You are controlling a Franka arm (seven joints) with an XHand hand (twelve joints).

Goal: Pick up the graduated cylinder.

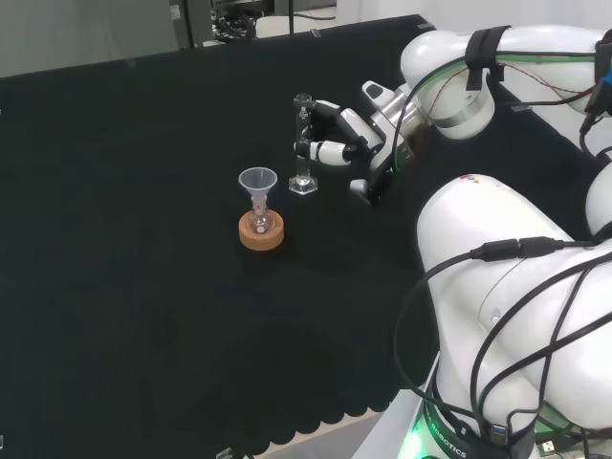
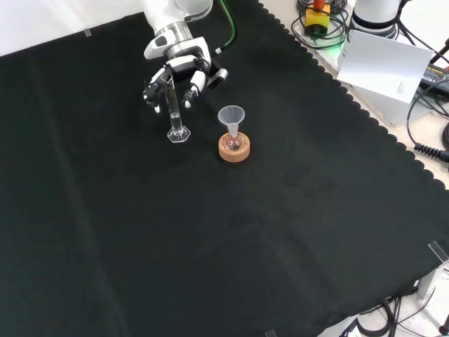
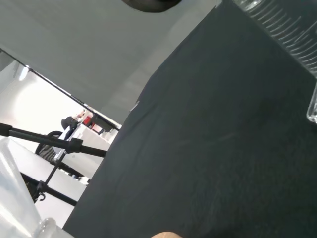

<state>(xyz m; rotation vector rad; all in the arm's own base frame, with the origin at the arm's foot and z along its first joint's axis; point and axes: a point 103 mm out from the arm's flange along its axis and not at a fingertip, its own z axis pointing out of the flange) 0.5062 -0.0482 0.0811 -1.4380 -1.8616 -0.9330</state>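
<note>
The graduated cylinder (image 1: 303,145) is a slim clear tube on a hexagonal foot, standing upright on the black cloth. In the front view the cylinder (image 2: 173,107) rises between the fingertips of the hand (image 2: 178,71), which comes in from the top. Its fingers are spread to both sides of the tube, relaxed, with gaps to the glass. In the head view the hand (image 1: 346,131) reaches from the right, one finger (image 1: 321,150) close to the tube's middle. The wrist view shows ribbed clear glass (image 3: 280,25) close by.
A small flask with a clear funnel (image 1: 257,181) in its neck sits on a cork ring (image 1: 261,233), to the left of and nearer than the cylinder in the head view. In the front view the funnel (image 2: 231,116) and ring (image 2: 234,149) stand right of the cylinder.
</note>
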